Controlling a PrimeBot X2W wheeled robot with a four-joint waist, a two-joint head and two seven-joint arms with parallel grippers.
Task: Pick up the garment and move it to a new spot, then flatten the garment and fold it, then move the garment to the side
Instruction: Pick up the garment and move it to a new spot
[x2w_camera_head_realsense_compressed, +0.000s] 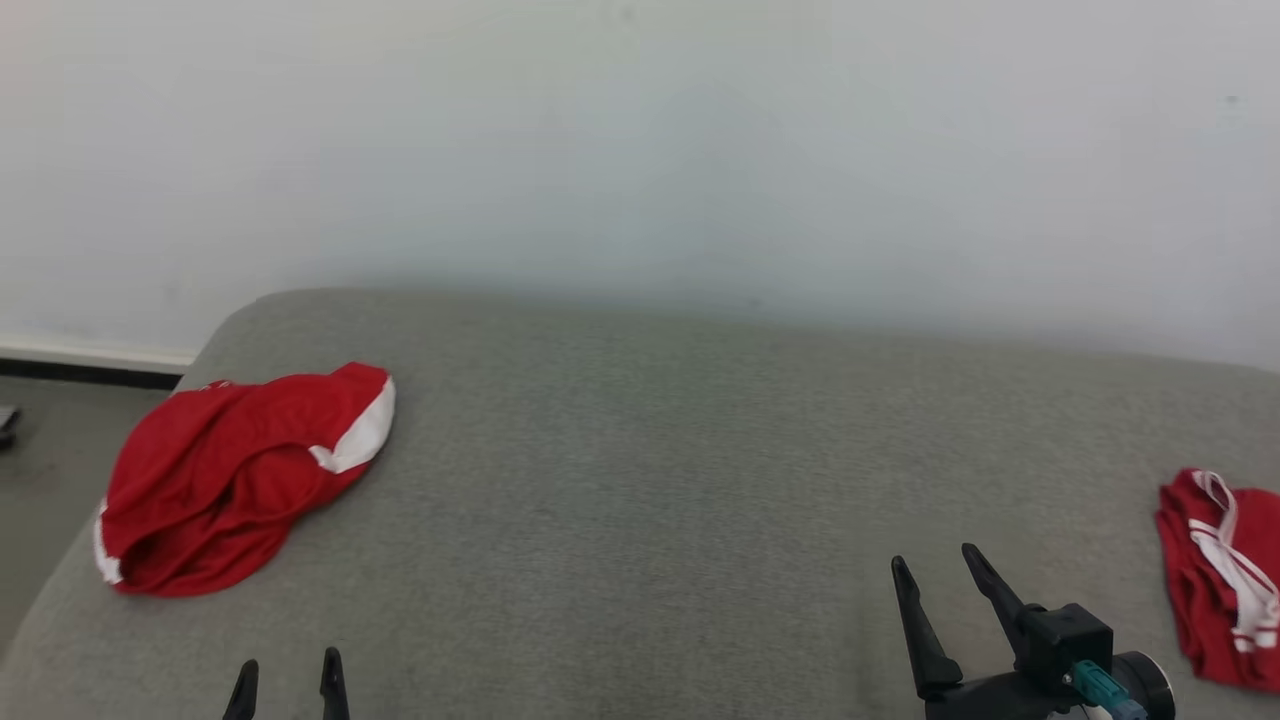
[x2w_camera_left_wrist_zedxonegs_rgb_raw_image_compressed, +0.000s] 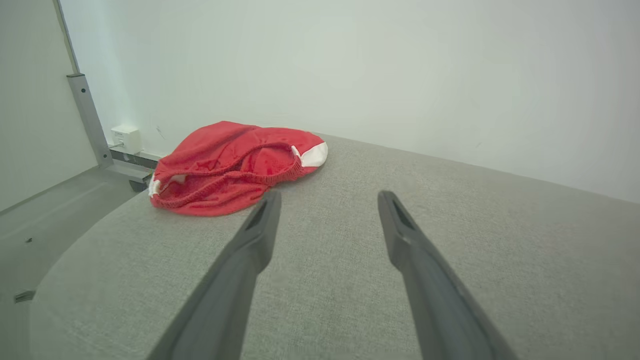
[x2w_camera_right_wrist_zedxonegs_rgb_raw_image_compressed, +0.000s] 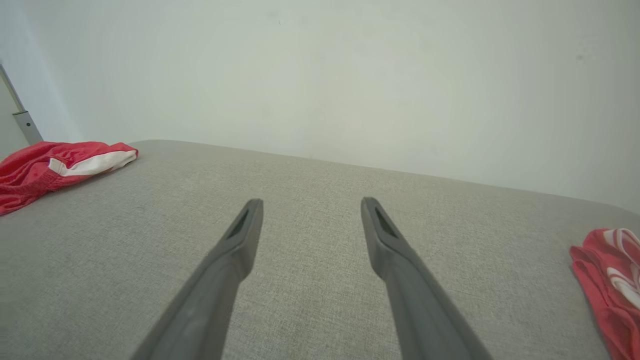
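Note:
A crumpled red garment (x2w_camera_head_realsense_compressed: 225, 478) with white trim lies at the left end of the grey padded table (x2w_camera_head_realsense_compressed: 650, 480). The left wrist view has it (x2w_camera_left_wrist_zedxonegs_rgb_raw_image_compressed: 235, 167) just beyond my fingertips, to their left. It shows at the far left edge of the right wrist view (x2w_camera_right_wrist_zedxonegs_rgb_raw_image_compressed: 55, 167). My left gripper (x2w_camera_head_realsense_compressed: 288, 675) stands open low in the head view, below the garment, holding nothing. In the left wrist view the left gripper (x2w_camera_left_wrist_zedxonegs_rgb_raw_image_compressed: 327, 200) points over bare fabric. My right gripper (x2w_camera_head_realsense_compressed: 938, 565) is open and empty at the lower right; its own view has it (x2w_camera_right_wrist_zedxonegs_rgb_raw_image_compressed: 310, 205) above bare table.
A second red garment (x2w_camera_head_realsense_compressed: 1225, 580) with white stripes lies folded at the table's right edge, also at the right of the right wrist view (x2w_camera_right_wrist_zedxonegs_rgb_raw_image_compressed: 607, 280). A pale wall (x2w_camera_head_realsense_compressed: 640, 150) backs the table. Floor (x2w_camera_head_realsense_compressed: 50, 470), a metal post (x2w_camera_left_wrist_zedxonegs_rgb_raw_image_compressed: 87, 117) and a wall socket box (x2w_camera_left_wrist_zedxonegs_rgb_raw_image_compressed: 126, 137) lie beyond the left end.

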